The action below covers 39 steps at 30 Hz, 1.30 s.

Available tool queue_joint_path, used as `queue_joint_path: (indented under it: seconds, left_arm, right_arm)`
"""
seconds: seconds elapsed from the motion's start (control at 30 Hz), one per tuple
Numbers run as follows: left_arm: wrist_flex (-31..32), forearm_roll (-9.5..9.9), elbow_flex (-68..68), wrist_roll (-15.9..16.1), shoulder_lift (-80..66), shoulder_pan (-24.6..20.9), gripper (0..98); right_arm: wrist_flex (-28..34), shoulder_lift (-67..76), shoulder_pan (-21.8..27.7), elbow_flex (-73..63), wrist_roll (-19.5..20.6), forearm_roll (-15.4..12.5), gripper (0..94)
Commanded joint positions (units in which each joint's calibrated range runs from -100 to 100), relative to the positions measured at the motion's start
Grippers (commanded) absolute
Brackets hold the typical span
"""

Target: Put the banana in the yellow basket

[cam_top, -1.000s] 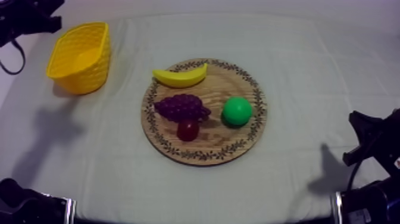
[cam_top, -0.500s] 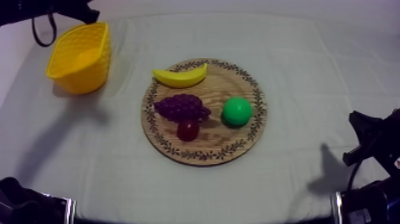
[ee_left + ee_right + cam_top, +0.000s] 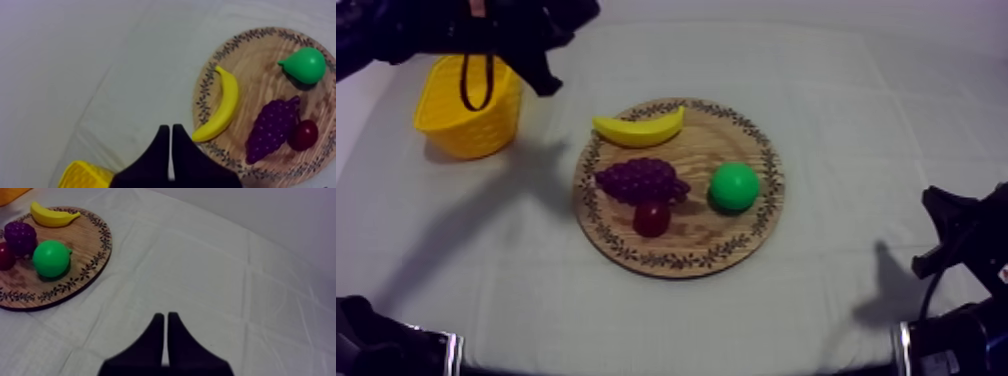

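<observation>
1. Top view: I found the banana [image 3: 639, 127] lying on the wooden board [image 3: 681, 262], at the rim side nearest the yellow basket [image 3: 466, 140]. It lay apart from the grapes [image 3: 641, 180], the small red fruit [image 3: 652, 217] and the pear [image 3: 735, 186]. My left tool [image 3: 546, 80] hung over the desk [image 3: 836, 120] between basket and board, carrying nothing. I judged it placed there for the approach to the banana.
2. Left wrist view: the left tool's fingers lay clenched together as a narrow wedge, empty, with the banana just beyond them. They would need to part before any grasp.
3. Right wrist view: my right tool [image 3: 165, 317] was clenched on nothing over bare cloth, well apart from the board. I judged it parked there to leave the left arm room.
</observation>
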<state>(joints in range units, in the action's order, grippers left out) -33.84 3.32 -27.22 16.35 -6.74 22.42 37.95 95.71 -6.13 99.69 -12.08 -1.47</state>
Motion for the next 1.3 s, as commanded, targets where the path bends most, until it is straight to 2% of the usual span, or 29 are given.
queue_joint_path:
  seconds: [0.0,0.2,0.37,0.53,0.6,0.67,0.73,0.83,0.9,1.0,1.27]
  left_arm:
    - [-0.06,0.05,-0.33,0.02,1.1,0.54,0.1]
    - [0.17,0.44,-1.94,0.05,3.03,2.37,0.1]
    - [1.8,2.87,-4.48,-3.93,3.4,3.83,0.1]
    - [1.64,3.73,-5.58,-5.24,3.55,4.67,0.1]
    - [1.2,4.83,-5.8,-6.68,3.5,5.08,0.9]
    - [0.89,7.09,-6.13,-9.67,3.42,5.63,6.8]
    - [0.05,8.81,-6.24,-11.71,3.31,6.07,23.6]
    - [-1.62,9.67,-5.43,-12.5,3.13,6.35,49.0]
    - [-3.47,9.13,-4.06,-11.66,3.11,6.32,58.6]
    - [-4.68,8.69,-2.67,-10.99,3.58,6.2,62.1]
    - [-2.46,9.12,-3.04,-11.54,6.9,5.74,60.7]
  right_arm:
    - [0.03,0.04,0.01,-0.03,-0.01,-0.02,0.5]
    - [0.03,0.04,0.01,-0.03,-0.01,-0.02,0.5]
    - [0.03,0.04,0.01,-0.03,-0.01,-0.02,0.5]
    - [0.03,0.04,0.01,-0.03,-0.01,-0.02,0.5]
    - [0.03,0.04,0.01,-0.03,-0.01,-0.02,0.5]
    - [0.03,0.04,0.01,-0.03,-0.01,-0.02,0.5]
    - [0.03,0.04,0.01,-0.03,-0.01,-0.02,0.5]
    - [0.03,0.04,0.01,-0.03,-0.01,-0.02,0.5]
    - [0.03,0.04,0.01,-0.03,-0.01,-0.02,0.5]
    - [0.03,0.04,0.01,-0.03,-0.01,-0.02,0.5]
    - [0.03,0.04,0.01,-0.03,-0.01,-0.02,0.5]
